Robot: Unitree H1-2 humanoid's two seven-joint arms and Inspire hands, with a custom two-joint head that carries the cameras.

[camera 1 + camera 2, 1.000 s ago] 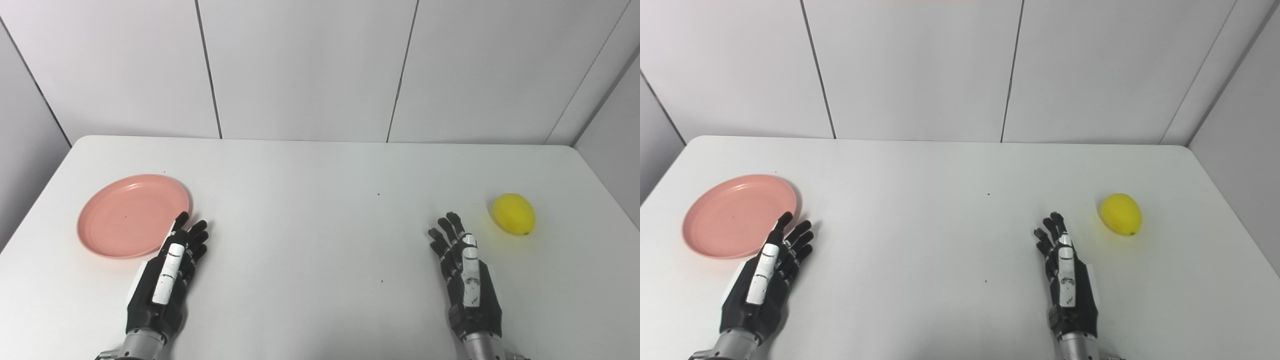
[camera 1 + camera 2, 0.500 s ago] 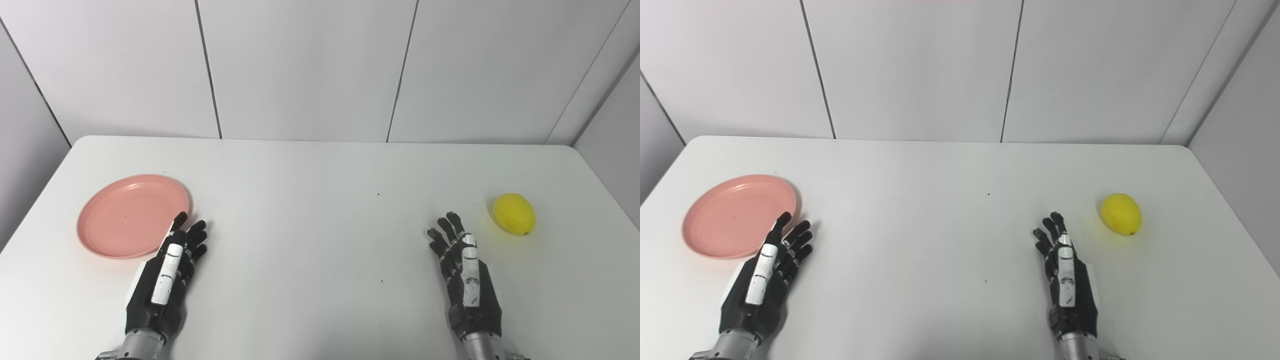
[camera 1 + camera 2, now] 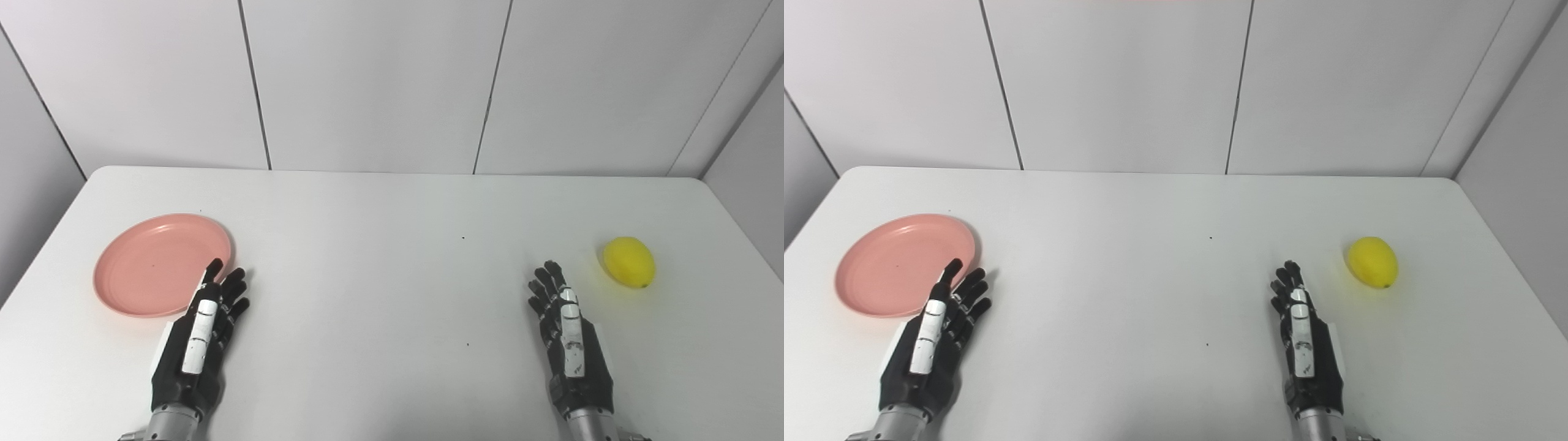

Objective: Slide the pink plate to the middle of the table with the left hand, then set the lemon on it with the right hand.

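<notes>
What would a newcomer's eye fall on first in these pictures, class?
The pink plate at the table's left and the yellow lemon at its right stand out against the white table. Near the front edge, the left hand lies beside the plate; the right hand lies short of the lemon, fingers apart.

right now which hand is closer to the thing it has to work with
The left hand: its fingertips overlap the pink plate rim, while the right hand sits clearly apart from the lemon.
</notes>
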